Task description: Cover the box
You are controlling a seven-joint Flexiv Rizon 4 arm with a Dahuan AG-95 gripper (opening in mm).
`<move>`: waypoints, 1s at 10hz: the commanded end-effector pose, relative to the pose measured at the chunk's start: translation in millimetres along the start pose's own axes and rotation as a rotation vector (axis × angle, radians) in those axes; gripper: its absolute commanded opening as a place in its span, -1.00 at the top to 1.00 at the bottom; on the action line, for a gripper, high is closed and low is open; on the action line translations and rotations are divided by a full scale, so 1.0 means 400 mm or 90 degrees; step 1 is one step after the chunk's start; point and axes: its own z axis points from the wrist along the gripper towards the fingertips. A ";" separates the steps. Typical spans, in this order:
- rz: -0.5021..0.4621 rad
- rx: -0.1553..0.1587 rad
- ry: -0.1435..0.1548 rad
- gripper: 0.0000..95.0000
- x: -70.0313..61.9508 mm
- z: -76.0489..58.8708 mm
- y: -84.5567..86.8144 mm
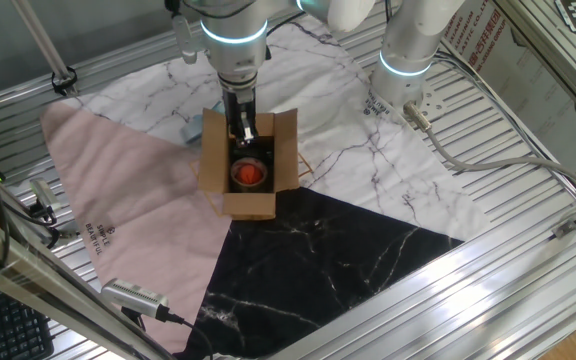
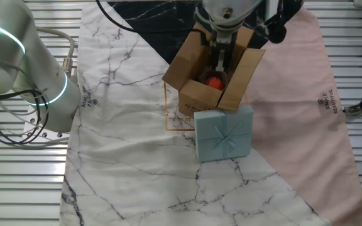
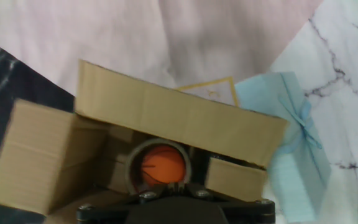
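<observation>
The box is a small brown cardboard carton standing mid-table with its flaps up and open. It also shows in the other fixed view and in the hand view. Inside it an orange ball sits in a grey ring. My gripper reaches straight down into the open top, just above the ball. Its fingertips look pressed together with nothing between them. In the hand view the gripper sits at the bottom edge, right over the ball.
A light blue gift box with a bow stands against the carton. A yellow square outline printed on the cloth lies under them. Pink, white marble and black marble cloths cover the table. A second arm's base stands at the back.
</observation>
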 end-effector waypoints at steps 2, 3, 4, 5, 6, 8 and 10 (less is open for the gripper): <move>-0.009 -0.004 0.003 1.00 -0.003 0.000 0.007; -0.013 -0.005 0.004 1.00 -0.021 -0.001 0.024; -0.013 -0.006 0.007 1.00 -0.051 -0.004 0.055; -0.012 -0.006 0.008 1.00 -0.071 -0.006 0.075; -0.007 -0.007 0.011 1.00 -0.105 -0.010 0.113; 0.006 -0.009 0.015 1.00 -0.182 -0.042 0.199; 0.012 -0.014 0.018 1.00 -0.205 -0.065 0.246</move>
